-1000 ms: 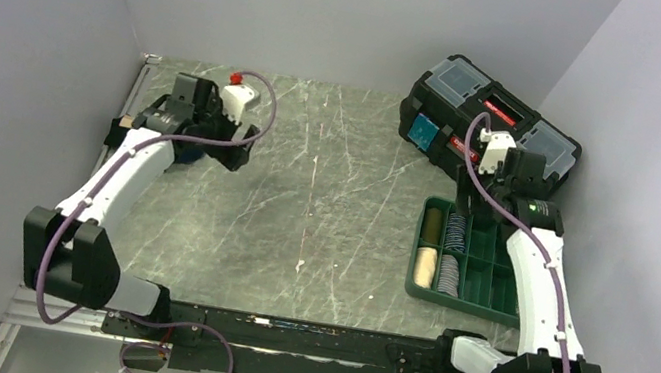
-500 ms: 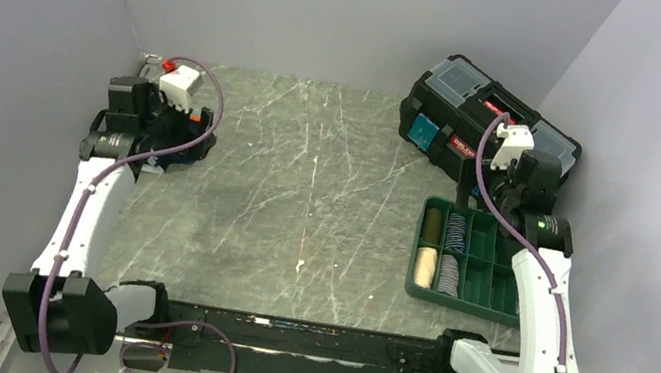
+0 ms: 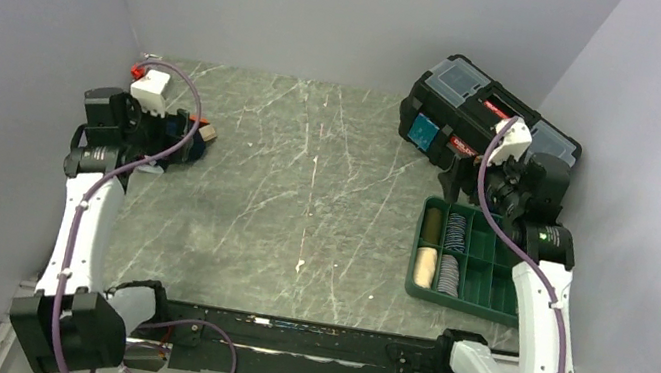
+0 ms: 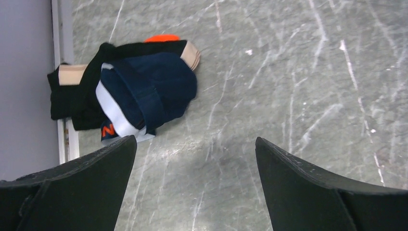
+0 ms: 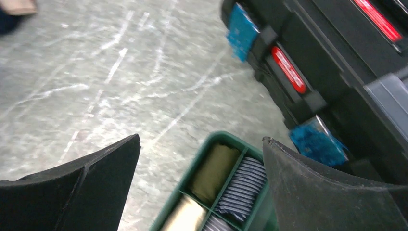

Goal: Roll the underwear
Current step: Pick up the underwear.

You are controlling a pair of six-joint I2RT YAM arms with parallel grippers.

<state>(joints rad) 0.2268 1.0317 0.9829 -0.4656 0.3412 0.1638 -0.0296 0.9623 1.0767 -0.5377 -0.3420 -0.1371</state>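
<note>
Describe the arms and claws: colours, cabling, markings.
Both arms match: the left arm and right arm have white link shells, black joint housings and bases, and a purple cable running along each. A white block tops each wrist; the left's has a red part. The left claw and right claw have matte black, wedge-shaped fingers. No readable markings.

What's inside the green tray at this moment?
The green tray holds four rolled cloths in its left compartments in the top view: an olive roll, a tan roll and two striped rolls. Other compartments look bare, though the right arm covers some.
</note>
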